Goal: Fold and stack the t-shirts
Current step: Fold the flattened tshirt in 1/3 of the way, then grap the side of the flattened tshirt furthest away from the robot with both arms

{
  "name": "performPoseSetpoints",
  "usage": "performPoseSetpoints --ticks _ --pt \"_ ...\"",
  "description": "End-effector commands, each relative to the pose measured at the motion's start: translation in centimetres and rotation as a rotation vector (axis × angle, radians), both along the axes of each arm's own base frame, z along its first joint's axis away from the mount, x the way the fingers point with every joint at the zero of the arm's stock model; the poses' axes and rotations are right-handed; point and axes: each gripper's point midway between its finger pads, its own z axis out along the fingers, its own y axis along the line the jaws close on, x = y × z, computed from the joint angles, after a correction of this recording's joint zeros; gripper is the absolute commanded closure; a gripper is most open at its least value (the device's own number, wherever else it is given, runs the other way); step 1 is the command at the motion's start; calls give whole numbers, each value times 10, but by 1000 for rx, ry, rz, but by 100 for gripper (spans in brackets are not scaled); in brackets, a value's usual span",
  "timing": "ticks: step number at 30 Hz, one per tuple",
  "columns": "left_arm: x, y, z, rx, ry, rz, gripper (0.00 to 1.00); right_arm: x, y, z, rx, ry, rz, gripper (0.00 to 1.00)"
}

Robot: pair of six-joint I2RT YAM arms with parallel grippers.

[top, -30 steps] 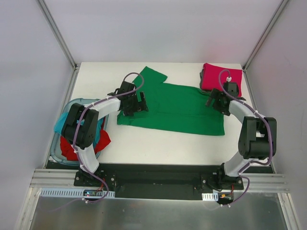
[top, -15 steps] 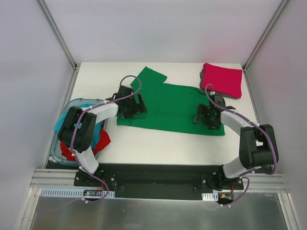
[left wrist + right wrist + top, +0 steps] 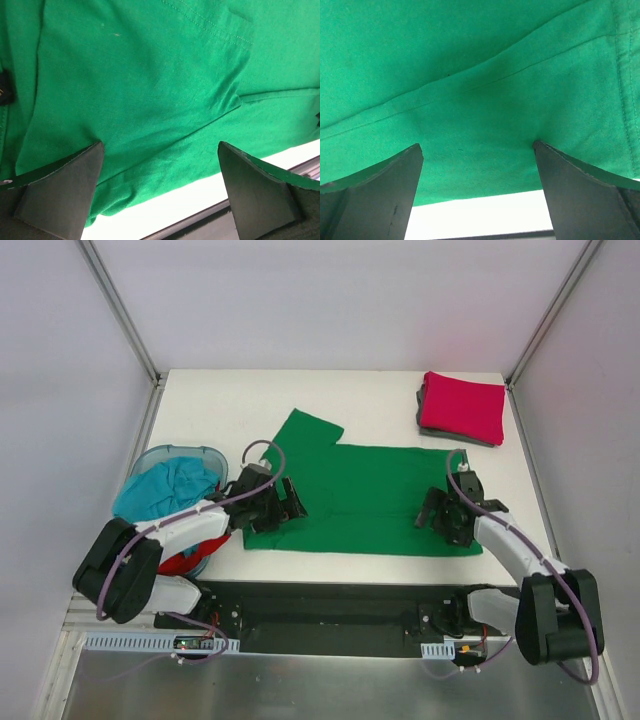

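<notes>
A bright green t-shirt [image 3: 370, 490] lies spread flat near the table's front edge, one sleeve pointing to the back left. My left gripper [image 3: 285, 508] is open and low over its near left part [image 3: 150, 90], with cloth between the fingers [image 3: 65, 190]. My right gripper [image 3: 440, 516] is open over its near right corner [image 3: 480, 90], fingertips [image 3: 570, 185] touching the cloth. A folded crimson-pink t-shirt [image 3: 462, 407] rests on a dark grey one [image 3: 485, 441] at the back right. A teal t-shirt [image 3: 170, 490] and a red one [image 3: 180, 562] lie in the tub.
The translucent pale-blue tub [image 3: 165, 451] stands at the left edge beside my left arm. The white table [image 3: 220, 410] shows behind the green shirt. A black rail [image 3: 330, 590] runs just in front of the shirt's hem. Metal posts and walls close in both sides.
Both arms have drawn back towards the near edge. The green shirt has slid with them and now lies closer to the front. Both grippers stayed open.
</notes>
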Motion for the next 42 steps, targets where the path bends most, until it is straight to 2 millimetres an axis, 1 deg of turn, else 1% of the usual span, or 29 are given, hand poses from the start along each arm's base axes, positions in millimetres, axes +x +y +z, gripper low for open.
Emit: performPoseSetpoints --ticks 1,3,6,7,9,11,12,14,15,17,19,21,23,25,27,28,29,30,31,32,33,36,37,40,42 --pt "-92 43 -44 238 257 29 1 -57 -21 -11 -67 133 -105 4" --pt "-97 47 -39 237 240 46 1 -57 -23 -5 -69 99 -105 4" --pt "-93 46 -21 213 188 54 1 -54 -22 6 -61 73 -93 4" --pt "-87 48 -13 218 149 64 1 -52 -20 10 -58 61 -78 4" --pt "-73 46 7 210 61 42 1 -45 -20 21 -57 22 -67 4" --pt "-53 42 32 216 -36 26 1 -33 -22 36 -64 -44 -63 4" --pt "-40 35 52 202 -89 16 1 -27 -23 45 -69 -76 -68 4" --pt "-24 25 77 186 -155 -2 1 -13 -25 67 -70 -160 -101 4" --pt "-14 20 90 187 -187 -11 1 -5 -25 78 -65 -207 -111 4" --pt "9 16 109 224 -251 -23 1 5 -28 93 -72 -269 -128 4" --pt "38 18 125 242 -276 -3 1 15 -35 103 -99 -309 -165 4" --pt "70 21 133 236 -262 21 1 26 -37 107 -122 -313 -144 4" --pt "106 24 138 236 -251 37 1 38 -38 111 -139 -315 -110 4" --pt "142 27 139 275 -261 32 1 48 -42 113 -163 -303 -92 4" --pt "177 31 135 326 -263 37 4 57 -51 111 -194 -280 -123 4" --pt "194 31 119 356 -239 26 5 61 -53 110 -202 -273 -132 4" --pt "211 32 127 371 -268 28 7 65 -56 108 -213 -267 -141 4" --pt "229 33 111 400 -244 32 8 68 -59 105 -220 -259 -148 4" --pt "243 35 99 424 -232 17 10 71 -60 102 -226 -258 -149 4" --pt "258 37 96 443 -236 17 11 74 -62 100 -233 -257 -148 4" --pt "271 38 87 448 -227 10 14 77 -65 98 -238 -256 -153 4" --pt "297 40 63 449 -206 -5 23 90 -72 94 -244 -283 -175 4" --pt "305 41 62 450 -212 -7 23 96 -73 94 -242 -300 -175 4" --pt "310 41 43 465 -191 -29 25 114 -79 92 -258 -340 -170 4" --pt "311 42 33 475 -178 -40 33 123 -82 86 -271 -339 -163 4"
